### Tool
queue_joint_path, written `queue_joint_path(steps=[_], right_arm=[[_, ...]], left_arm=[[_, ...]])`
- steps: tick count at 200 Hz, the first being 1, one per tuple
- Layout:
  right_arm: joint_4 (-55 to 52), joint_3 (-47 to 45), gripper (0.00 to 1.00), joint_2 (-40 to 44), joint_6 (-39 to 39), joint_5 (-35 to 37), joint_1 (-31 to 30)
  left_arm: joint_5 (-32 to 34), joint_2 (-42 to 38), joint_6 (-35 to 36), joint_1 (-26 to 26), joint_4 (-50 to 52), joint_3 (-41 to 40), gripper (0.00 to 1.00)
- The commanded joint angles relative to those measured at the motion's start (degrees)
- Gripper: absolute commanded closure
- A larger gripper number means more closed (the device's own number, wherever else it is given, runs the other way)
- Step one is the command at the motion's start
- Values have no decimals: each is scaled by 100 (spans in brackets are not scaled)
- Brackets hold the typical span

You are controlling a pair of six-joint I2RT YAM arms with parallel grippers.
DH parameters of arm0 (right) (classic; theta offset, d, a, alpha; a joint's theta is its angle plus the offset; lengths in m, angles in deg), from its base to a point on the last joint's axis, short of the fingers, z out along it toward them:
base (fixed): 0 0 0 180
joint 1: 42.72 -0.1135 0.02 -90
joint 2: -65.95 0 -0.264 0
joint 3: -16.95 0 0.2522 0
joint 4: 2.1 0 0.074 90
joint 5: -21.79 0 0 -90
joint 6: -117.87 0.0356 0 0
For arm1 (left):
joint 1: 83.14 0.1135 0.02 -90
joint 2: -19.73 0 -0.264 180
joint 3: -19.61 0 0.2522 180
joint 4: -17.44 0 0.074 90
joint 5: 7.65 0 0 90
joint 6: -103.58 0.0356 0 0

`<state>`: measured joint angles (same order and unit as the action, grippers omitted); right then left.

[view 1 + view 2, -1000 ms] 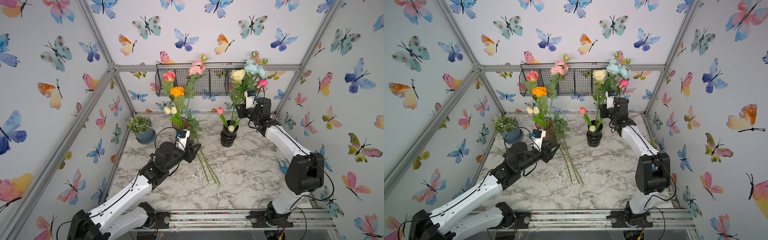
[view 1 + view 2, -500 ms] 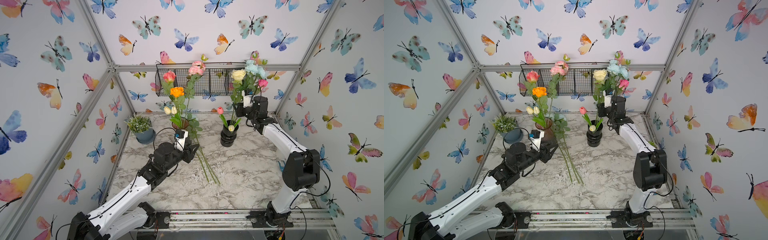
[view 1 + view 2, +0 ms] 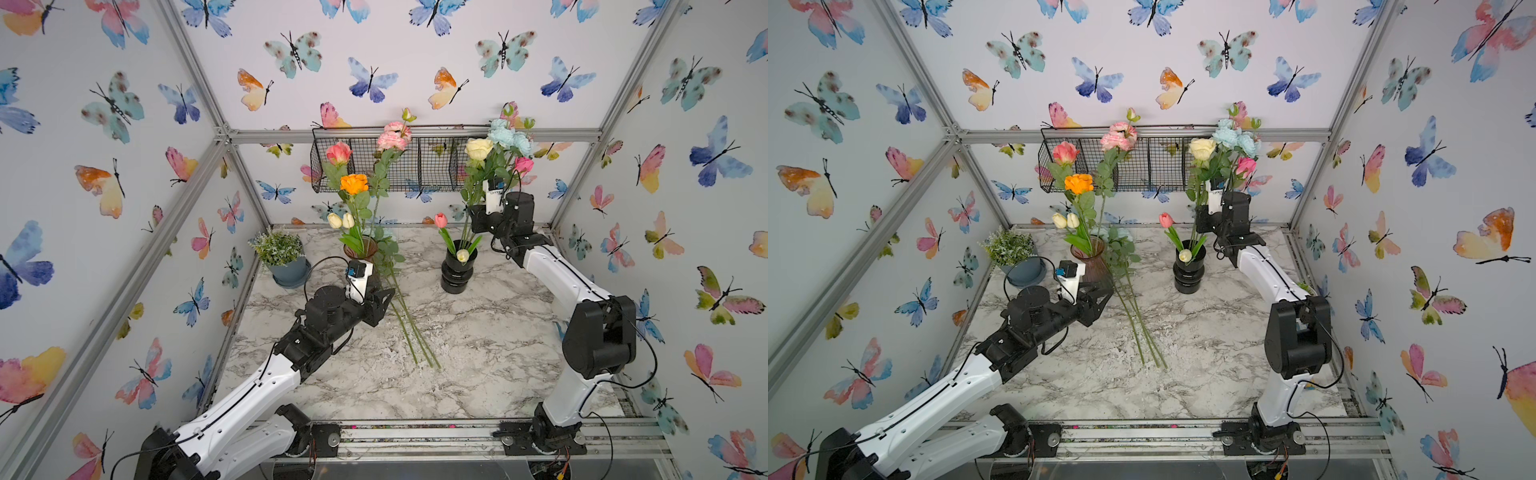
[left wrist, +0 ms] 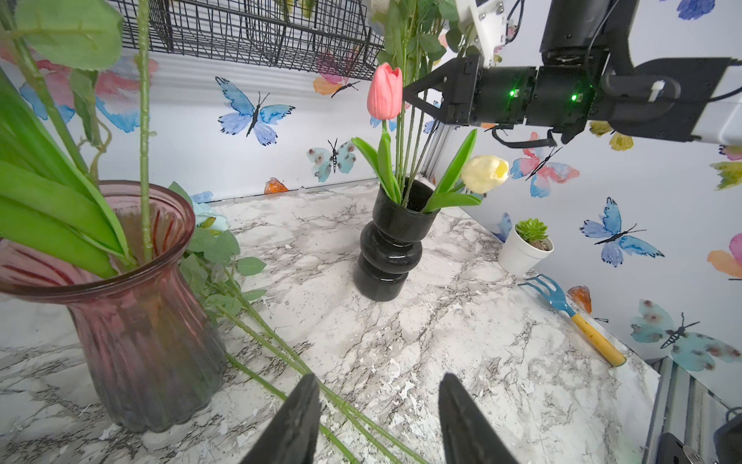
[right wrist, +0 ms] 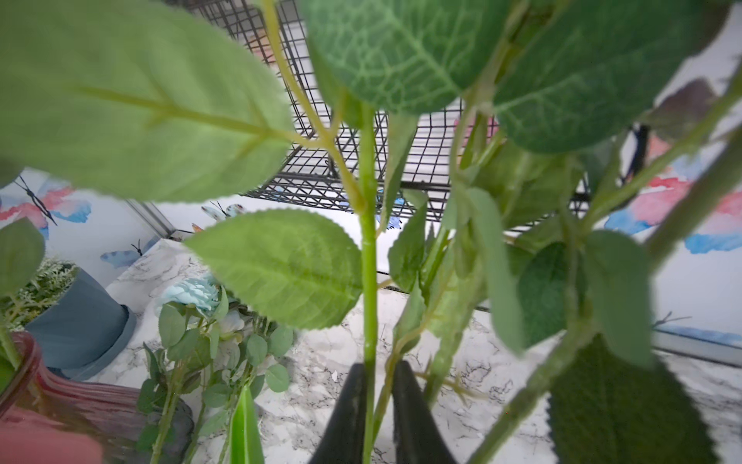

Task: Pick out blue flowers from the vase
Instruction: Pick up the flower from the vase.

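The right gripper (image 5: 377,367) reaches into the bunch standing in the black vase (image 3: 457,276). Its fingers are closed on one green stem (image 5: 368,281), low among the leaves. We cannot tell which bloom that stem carries. The pale blue blooms (image 3: 505,135) stand at the top of this bunch, next to a cream rose (image 3: 478,147). Further blue flowers (image 5: 192,293) lie on the desk (image 3: 478,353), with their stems flat beside the pink glass vase (image 4: 152,321). The left gripper (image 4: 379,377) hovers well above those stems, its fingers apart and empty.
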<state>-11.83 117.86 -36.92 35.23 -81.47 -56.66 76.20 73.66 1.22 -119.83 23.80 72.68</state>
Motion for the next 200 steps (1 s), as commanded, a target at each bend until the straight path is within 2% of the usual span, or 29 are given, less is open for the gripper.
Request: queue_joint_path(steps=[1,24,70,94,121,133,147,200], right_arm=[[314,-133,92,109,-20,-339,-17],[363,-304,98,307,-56,-553,-19],[332,-746,98,838,-216,-788,-19],[15,-746,98,987,-302,-302,-17],[-305,-526,89,925,-265,476,-18],[-418,-352,81,838,-203,634,-16],[-529,-136,76,720,-138,827,-26],[-613,229,73,324,-187,922,-81]], left_arm=[[26,-82,68,48,-30,-53,51],[9,-79,60,65,-51,-58,51],[-44,-70,32,74,-111,-95,51],[-72,-78,17,74,-121,-113,51],[-103,-79,-3,74,-172,-130,51],[-114,-70,-12,74,-173,-127,51],[-114,-78,-12,74,-173,-121,51],[-48,-154,23,100,-129,-151,51]])
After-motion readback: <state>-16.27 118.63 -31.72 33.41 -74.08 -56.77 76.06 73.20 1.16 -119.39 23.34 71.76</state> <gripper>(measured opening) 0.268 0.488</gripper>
